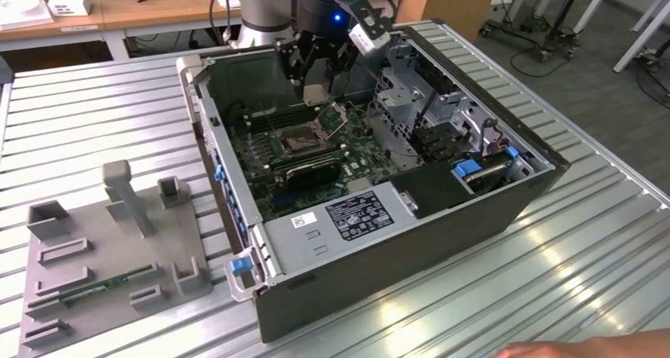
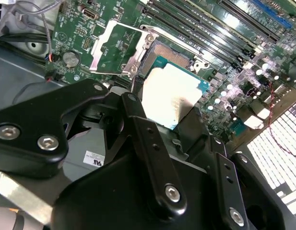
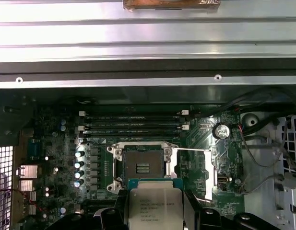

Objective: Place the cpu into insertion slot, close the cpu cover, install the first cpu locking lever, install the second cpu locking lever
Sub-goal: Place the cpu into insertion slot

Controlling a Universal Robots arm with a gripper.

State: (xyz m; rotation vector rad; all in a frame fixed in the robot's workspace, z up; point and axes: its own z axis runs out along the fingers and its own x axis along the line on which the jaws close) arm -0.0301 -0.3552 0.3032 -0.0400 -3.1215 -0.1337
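Exterior view, biggest thing first: what carries it all?
— A ribbed metal desk (image 1: 94,115). On it an open computer case (image 1: 450,209) lies on its side, and a grey fixture tray (image 1: 115,248) sits beside it toward the exterior view's left. A person's hand (image 1: 591,348) shows over the desk toward the exterior view's right.

And inside the case?
— The green circuit board (image 1: 262,150) covers the case floor. The arm (image 1: 262,12) reaches down into the case, and the gripper (image 1: 314,87) hangs above the board, near the insertion slot (image 1: 296,142).

What do the wrist cameras add?
— In the second wrist view the cpu cover (image 2: 137,53) is swung open, clear of the slot, with green board showing through its window. In the first wrist view the slot's dark centre lies bare, and the long memory slots (image 3: 133,122) run close by.

And the gripper itself?
— It is clamped on the cpu (image 3: 155,206) from two opposite sides. The chip's silvery top shows in both wrist views. It is held just beside the slot, not yet seated in it
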